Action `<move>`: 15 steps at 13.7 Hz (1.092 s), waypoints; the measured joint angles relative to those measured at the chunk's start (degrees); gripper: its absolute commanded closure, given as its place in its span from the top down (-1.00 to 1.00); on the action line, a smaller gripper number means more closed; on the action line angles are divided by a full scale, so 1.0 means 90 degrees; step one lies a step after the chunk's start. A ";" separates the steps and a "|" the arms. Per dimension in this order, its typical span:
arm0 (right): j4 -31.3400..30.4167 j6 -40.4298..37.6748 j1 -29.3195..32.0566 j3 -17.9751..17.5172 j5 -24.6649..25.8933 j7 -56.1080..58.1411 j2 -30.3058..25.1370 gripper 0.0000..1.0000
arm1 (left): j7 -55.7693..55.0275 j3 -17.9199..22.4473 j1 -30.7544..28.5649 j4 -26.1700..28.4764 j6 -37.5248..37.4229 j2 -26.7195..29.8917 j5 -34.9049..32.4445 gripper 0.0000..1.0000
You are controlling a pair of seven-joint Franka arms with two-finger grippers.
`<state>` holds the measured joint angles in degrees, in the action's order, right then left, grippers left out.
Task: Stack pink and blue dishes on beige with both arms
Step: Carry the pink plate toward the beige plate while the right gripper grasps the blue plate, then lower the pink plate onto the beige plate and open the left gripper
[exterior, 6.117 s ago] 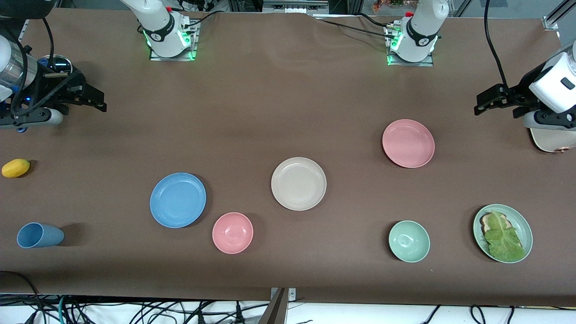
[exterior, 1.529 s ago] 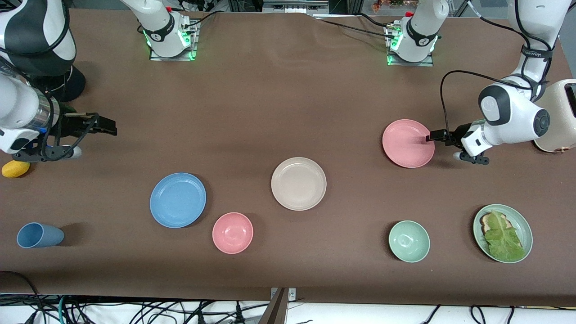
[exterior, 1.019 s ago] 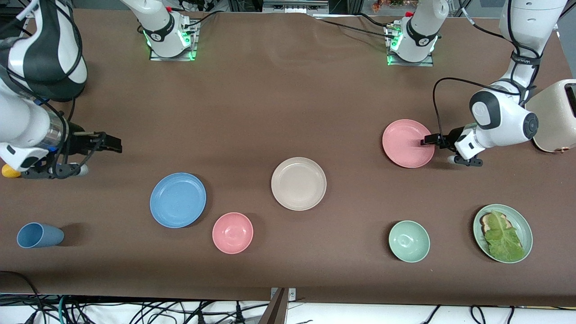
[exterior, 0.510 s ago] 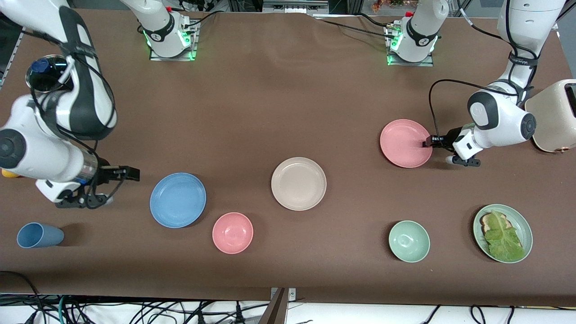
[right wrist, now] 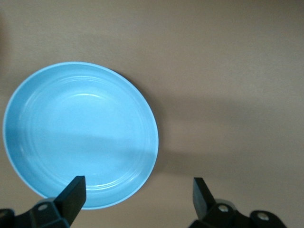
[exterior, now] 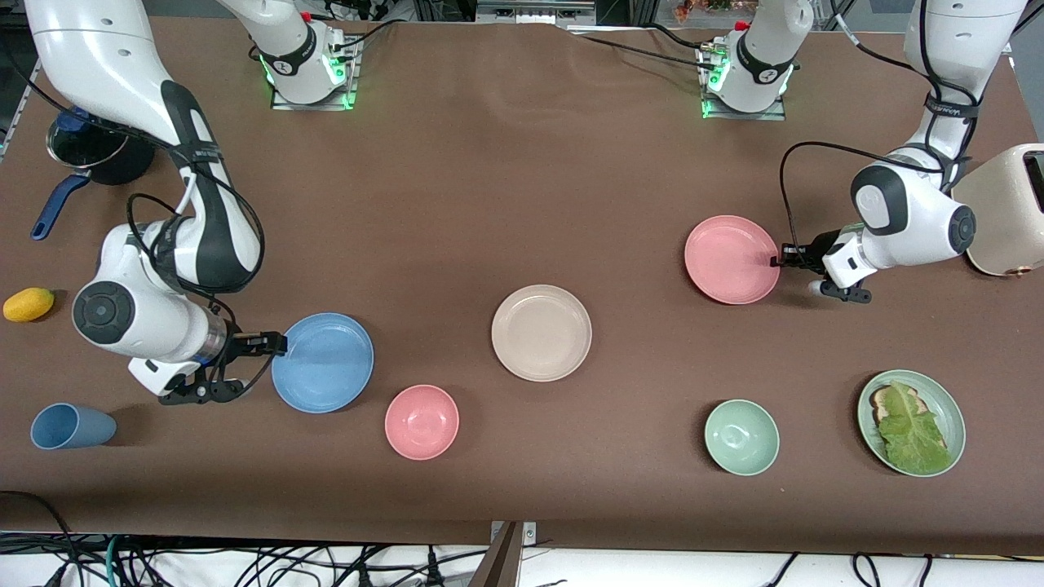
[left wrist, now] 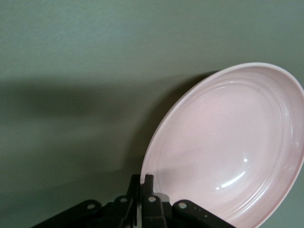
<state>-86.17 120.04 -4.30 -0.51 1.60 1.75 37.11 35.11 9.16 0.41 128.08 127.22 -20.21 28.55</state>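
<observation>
The pale pink plate (exterior: 732,259) lies toward the left arm's end of the table. My left gripper (exterior: 780,261) is shut on its rim, and in the left wrist view the left gripper (left wrist: 144,181) pinches the pink plate (left wrist: 228,147) at its edge. The light blue plate (exterior: 323,363) lies toward the right arm's end. My right gripper (exterior: 276,343) stands open at its rim. In the right wrist view the right gripper (right wrist: 137,194) has one finger by the blue plate (right wrist: 80,133) and the other over bare table. The beige plate (exterior: 541,333) sits between them, with nothing on it.
A small pink bowl (exterior: 422,421) sits beside the blue plate, nearer the camera. A green bowl (exterior: 741,437) and a green plate with lettuce (exterior: 911,422) lie nearer the camera at the left arm's end. A blue cup (exterior: 69,426), a lemon (exterior: 28,304), a pot (exterior: 90,147) and a toaster (exterior: 1007,212) stand at the table's ends.
My right arm swung in from the table's end and brought its open gripper to the blue plate's rim. My left gripper shut on the pink plate's rim, and the plate shifted slightly toward the beige plate.
</observation>
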 measured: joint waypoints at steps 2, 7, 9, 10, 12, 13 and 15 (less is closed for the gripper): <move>-0.0070 0.0181 0.0073 0.0012 0.0011 0.0005 0.0066 0.99 | -0.0197 0.0004 0.0004 -0.0531 -0.0757 0.0113 0.0002 -1.00; -0.0526 0.0667 0.0223 0.0020 0.0022 0.0093 0.0106 0.95 | -0.1202 -0.0016 0.0549 -0.1509 -0.1386 0.0211 0.0002 -1.00; -0.0619 0.0849 0.0223 0.0019 0.0022 0.0093 0.0108 0.90 | -0.1948 -0.0039 0.1019 -0.1760 -0.1386 0.0195 0.0003 -1.00; -0.0671 0.0953 0.0228 0.0024 0.0022 0.0093 0.0114 0.86 | -0.2377 -0.0045 0.1279 -0.1891 -0.1386 0.0174 0.0004 -1.00; -0.0750 0.1178 0.0303 0.0034 0.0022 0.0093 0.0192 0.84 | -0.3253 -0.0058 0.1801 -0.2180 -0.1378 0.0085 0.0009 -1.00; -0.0760 0.1309 0.0345 0.0034 0.0022 0.0094 0.0267 0.77 | -0.3696 -0.0065 0.2063 -0.2367 -0.1371 0.0004 0.0016 -1.00; -0.0761 0.1476 0.0379 0.0033 0.0022 0.0093 0.0407 0.65 | -0.4496 -0.0075 0.2531 -0.2821 -0.1361 -0.0239 0.0023 -1.00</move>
<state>-93.02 133.32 -0.89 -0.21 1.80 2.59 40.77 -5.36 8.48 23.18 102.69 114.97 -22.36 28.76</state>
